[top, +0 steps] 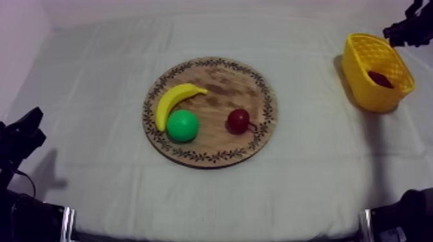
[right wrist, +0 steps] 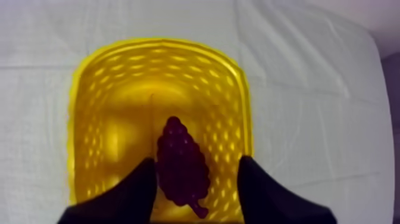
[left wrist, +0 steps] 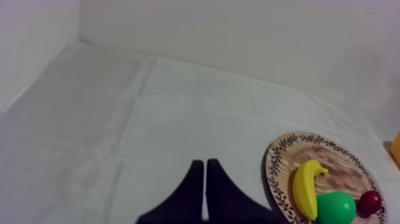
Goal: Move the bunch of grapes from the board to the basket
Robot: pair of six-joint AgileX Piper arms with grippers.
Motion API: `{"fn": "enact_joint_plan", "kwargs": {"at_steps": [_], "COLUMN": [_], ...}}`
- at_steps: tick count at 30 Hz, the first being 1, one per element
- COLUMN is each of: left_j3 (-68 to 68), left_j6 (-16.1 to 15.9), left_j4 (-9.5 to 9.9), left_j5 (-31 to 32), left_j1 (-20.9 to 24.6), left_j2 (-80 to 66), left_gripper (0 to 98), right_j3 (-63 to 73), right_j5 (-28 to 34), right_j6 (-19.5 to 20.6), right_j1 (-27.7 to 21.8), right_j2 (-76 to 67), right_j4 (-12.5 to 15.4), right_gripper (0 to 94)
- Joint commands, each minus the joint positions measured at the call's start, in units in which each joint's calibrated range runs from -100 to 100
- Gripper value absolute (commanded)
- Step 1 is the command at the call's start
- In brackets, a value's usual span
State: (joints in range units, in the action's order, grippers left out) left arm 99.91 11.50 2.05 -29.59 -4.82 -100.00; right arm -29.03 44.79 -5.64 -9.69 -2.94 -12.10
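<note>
From my station the job looks all but done. The bunch of grapes (right wrist: 181,164) lies on the floor of the yellow basket (right wrist: 107,77), stem end toward my right gripper (right wrist: 196,161), which hangs just above the basket. Its two black fingers stand wide apart, one to each side of the bunch. There is a clear gap on at least one side, so I judge they are not gripping the fruit.

Seen from above, the basket sits at about 2 o'clock from the round wooden board (top: 222,87), well apart from it, near the far right edge of the table. The grapes show as a dark shape inside it.

The board holds no grapes. Left on it are the banana (top: 173,102) at 10 o'clock, the green pear (top: 183,125) at 8 o'clock touching the banana's lower end, and the small red fruit (top: 238,120) at 4 o'clock, apart from the other two.

My left gripper (left wrist: 205,164) is parked low over the bare cloth at about 8 o'clock from the board. Its fingers are pressed together in a narrow wedge with nothing between them.

As I read it, the pick and the drop are finished. What remains is to lift the right arm straight up clear of the basket rim and bring it home without knocking the basket
</note>
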Motion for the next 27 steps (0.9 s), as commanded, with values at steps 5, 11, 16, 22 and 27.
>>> {"fn": "enact_joint_plan", "kwargs": {"at_steps": [5,11,16,22,27], "left_j3": [-0.02,-0.02,-0.02,-0.02,-0.02], "left_j6": [0.0,0.0,0.0,0.0,0.0], "left_j4": [0.02,0.02,0.02,0.02,0.02], "left_j5": [-0.07,-0.07,-0.07,-0.07,-0.07], "left_j1": [0.0,0.0,0.0,0.0,0.0], "left_j2": [0.0,0.0,0.0,0.0,0.0], "left_gripper": [0.1,0.1,0.1,0.1,0.1], "right_j3": [-13.84,-24.39,-31.81,-39.09,-46.58], "right_j5": [-6.14,-9.81,-11.68,-12.88,-14.64], "right_j6": [1.87,3.71,4.34,3.66,4.34], "right_j1": [1.33,2.44,2.91,3.38,3.92], "right_j2": [-15.07,-25.8,-33.28,-40.9,-47.88], "right_j4": [-0.77,-1.69,-2.02,-1.19,-2.1], "right_gripper": [35.4,32.9,30.9,30.0,28.1]}}
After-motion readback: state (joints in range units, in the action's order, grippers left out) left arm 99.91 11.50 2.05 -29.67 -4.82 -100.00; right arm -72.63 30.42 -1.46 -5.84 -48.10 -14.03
